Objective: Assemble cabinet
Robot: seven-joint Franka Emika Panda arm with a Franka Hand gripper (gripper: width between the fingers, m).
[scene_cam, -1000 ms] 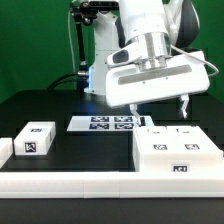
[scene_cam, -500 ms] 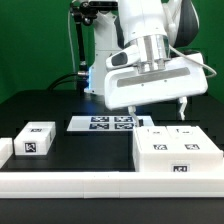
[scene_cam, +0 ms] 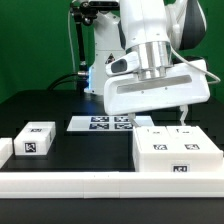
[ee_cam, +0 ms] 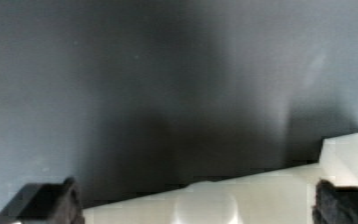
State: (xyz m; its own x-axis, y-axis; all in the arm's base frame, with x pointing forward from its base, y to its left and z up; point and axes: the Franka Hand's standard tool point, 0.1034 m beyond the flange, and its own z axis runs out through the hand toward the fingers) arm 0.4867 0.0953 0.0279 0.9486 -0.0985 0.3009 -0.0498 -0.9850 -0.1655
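The cabinet body [scene_cam: 178,155], a large white box with square tags on top, lies at the exterior view's right front. A smaller white tagged block [scene_cam: 33,139] sits at the left. My gripper [scene_cam: 160,113] reaches down just behind the body's far edge, jaws wide open and holding nothing. In the wrist view the gripper [ee_cam: 199,205] shows two dark fingertips [ee_cam: 43,205] far apart, with the white body [ee_cam: 211,200] below and between them and dark table beyond.
The marker board [scene_cam: 105,123] lies flat behind the cabinet body, at the middle of the table. A long low white border rail [scene_cam: 70,182] runs along the front edge. The arm's base stands at the back.
The gripper has sunk a little toward the cabinet body. It stays open. The parts have not moved.
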